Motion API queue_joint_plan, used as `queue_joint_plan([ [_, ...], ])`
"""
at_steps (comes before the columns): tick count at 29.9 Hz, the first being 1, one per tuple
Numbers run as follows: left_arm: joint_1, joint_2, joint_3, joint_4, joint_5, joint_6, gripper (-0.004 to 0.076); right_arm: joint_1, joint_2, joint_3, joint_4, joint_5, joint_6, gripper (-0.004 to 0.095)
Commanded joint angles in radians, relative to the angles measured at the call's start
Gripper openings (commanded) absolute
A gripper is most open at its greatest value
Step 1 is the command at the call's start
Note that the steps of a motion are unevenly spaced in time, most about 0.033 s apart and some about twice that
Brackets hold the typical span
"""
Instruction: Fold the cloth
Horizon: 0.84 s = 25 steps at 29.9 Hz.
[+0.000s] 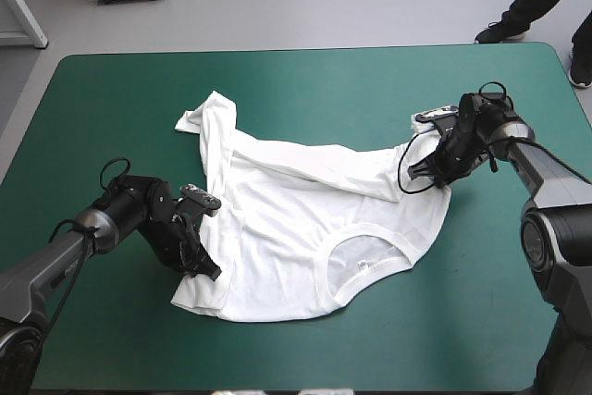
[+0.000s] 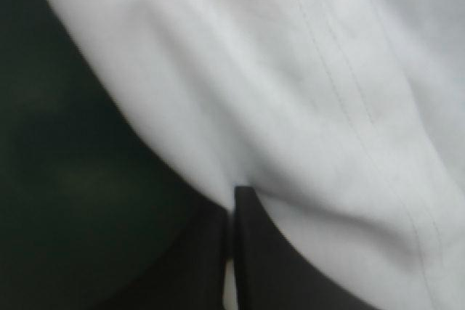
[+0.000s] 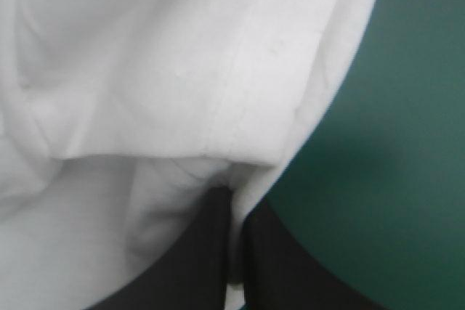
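No legible text, label, brand, number or sign in any view, white short-sleeved fabric T-shirt [image 1: 296, 219] showing plain cloth and stitched seams only, teal-green table cover [image 1: 111, 99] unmarked

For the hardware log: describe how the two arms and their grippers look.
The left arm and right arm are alike: grey tubular links with black joints. The left gripper and right gripper each have two broad black fingers, curved like fins, narrowing to a point.

T-shirt [image 2: 305, 78] outline beyond both wrist views' edges (left view's seam blurry)
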Motion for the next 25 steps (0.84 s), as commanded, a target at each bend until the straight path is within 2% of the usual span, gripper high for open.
queue_joint_plan([
  [1,-0.011,-0.047,-0.072,-0.004,0.051,-0.025,-0.0009,0.011,0.008,-0.004,0.071,0.045,-0.011,-0.0017],
  [4,-0.009,-0.107,-0.17,0.042,0.145,-0.056,-0.0009,0.011,-0.039,-0.044,0.096,0.098,-0.011,-0.0017],
  [14,-0.009,-0.317,-0.602,0.107,0.291,-0.098,-0.0009,0.011,-0.347,-0.234,0.109,0.215,0.004,-0.0017],
  [21,-0.009,-0.356,-0.941,0.166,0.28,-0.121,-0.0009,0.011,-0.557,-0.371,0.096,0.173,0.024,-0.0017],
  [25,-0.009,-0.356,-1.131,0.177,0.212,-0.121,-0.0009,0.011,-0.621,-0.512,-0.007,0.134,0.068,-0.0017],
])
